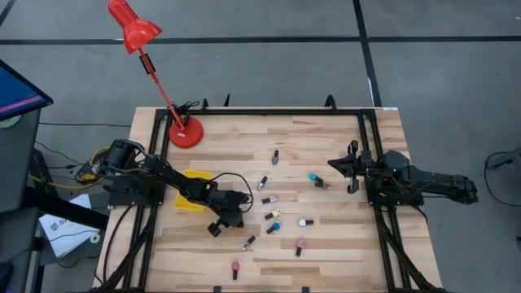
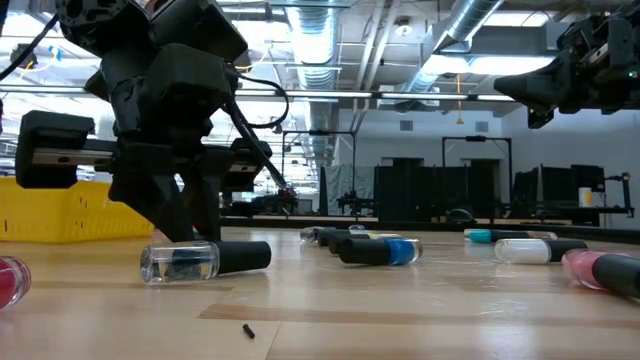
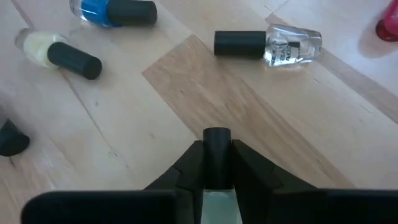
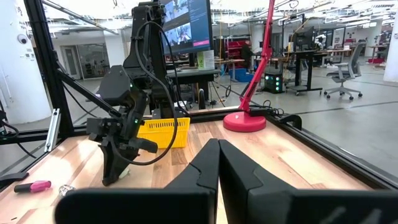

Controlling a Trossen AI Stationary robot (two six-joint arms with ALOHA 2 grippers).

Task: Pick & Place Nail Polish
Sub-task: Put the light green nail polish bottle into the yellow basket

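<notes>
- The left gripper point(image 3: 217, 163) was closed on a pale nail polish bottle point(image 3: 217, 186) with a dark cap, low over the table point(image 1: 326, 252).
- Judged best practice: lift straight up before traversing to the yellow bin point(image 1: 192, 189) just behind.
- A clear bottle point(image 3: 270, 45) and a blue bottle point(image 3: 114, 11) lay nearby, apart.
- The right gripper point(image 4: 217, 163) waited shut, raised at the table's right edge.
</notes>
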